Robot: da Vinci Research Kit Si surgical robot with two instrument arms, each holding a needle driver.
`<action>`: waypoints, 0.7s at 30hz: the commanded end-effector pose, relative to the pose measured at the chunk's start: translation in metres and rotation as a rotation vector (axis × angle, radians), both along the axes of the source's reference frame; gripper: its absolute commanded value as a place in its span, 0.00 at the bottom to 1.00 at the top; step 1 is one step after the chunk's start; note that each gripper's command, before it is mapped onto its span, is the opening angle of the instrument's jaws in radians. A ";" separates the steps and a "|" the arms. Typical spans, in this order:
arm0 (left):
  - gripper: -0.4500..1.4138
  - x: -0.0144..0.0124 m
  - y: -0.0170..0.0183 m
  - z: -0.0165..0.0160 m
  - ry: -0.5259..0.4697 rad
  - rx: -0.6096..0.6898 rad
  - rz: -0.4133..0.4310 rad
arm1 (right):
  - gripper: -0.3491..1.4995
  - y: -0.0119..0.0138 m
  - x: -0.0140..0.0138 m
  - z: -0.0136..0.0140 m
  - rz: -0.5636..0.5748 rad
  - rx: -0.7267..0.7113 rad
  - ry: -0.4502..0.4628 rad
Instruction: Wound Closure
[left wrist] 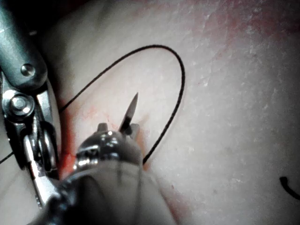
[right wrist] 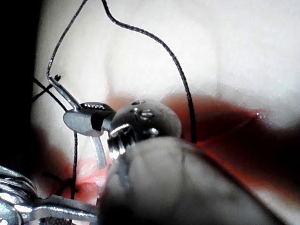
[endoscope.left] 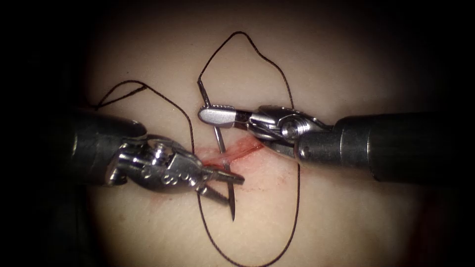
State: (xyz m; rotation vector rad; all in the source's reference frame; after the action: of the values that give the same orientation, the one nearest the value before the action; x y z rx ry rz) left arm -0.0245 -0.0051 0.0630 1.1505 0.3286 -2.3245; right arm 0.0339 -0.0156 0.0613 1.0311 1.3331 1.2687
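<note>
My right tool point(endoscope.left: 210, 114) is shut on the curved needle point(endoscope.left: 219, 138) a little below its tail, above the cut point(endoscope.left: 247, 147) in the tissue point(endoscope.left: 346, 64). The needle runs down into the cut's left end, and its tip point(endoscope.left: 232, 212) stands free on the near side. My left tool point(endoscope.left: 235, 190) is open, its jaws either side of the needle just behind the tip and holding nothing. The left wrist view shows the tip point(left wrist: 131, 105) poking past my left tool point(left wrist: 119, 129). In the right wrist view my right tool point(right wrist: 77, 117) clamps the needle point(right wrist: 63, 91).
Dark thread point(endoscope.left: 267, 54) rises from the needle's tail, arcs over behind the right tool, sweeps down to the near edge and climbs back past the left tool to the far left. Red fluid point(endoscope.left: 262, 170) stains the tissue around the cut. The right tool's wrist point(left wrist: 28, 122) sits close beside the left tool.
</note>
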 end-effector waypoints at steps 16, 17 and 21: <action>0.00 -0.0010 -0.0022 0.0010 -0.070 0.251 0.031 | 0.80 0.0017 0.0019 -0.0011 0.029 -0.322 -0.052; 0.00 -0.0008 -0.0023 0.0007 -0.126 0.296 0.037 | 0.84 0.0023 0.0018 -0.0017 0.038 -0.373 -0.058; 0.00 -0.0006 -0.0023 -0.0005 -0.236 0.423 0.042 | 0.79 0.0038 0.0016 -0.0033 0.095 -0.398 -0.013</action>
State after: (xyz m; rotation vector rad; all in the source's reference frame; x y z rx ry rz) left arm -0.0248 -0.0070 0.0613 1.7062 0.7954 -2.0529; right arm 0.0345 -0.0114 0.0573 0.6877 1.5914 1.0291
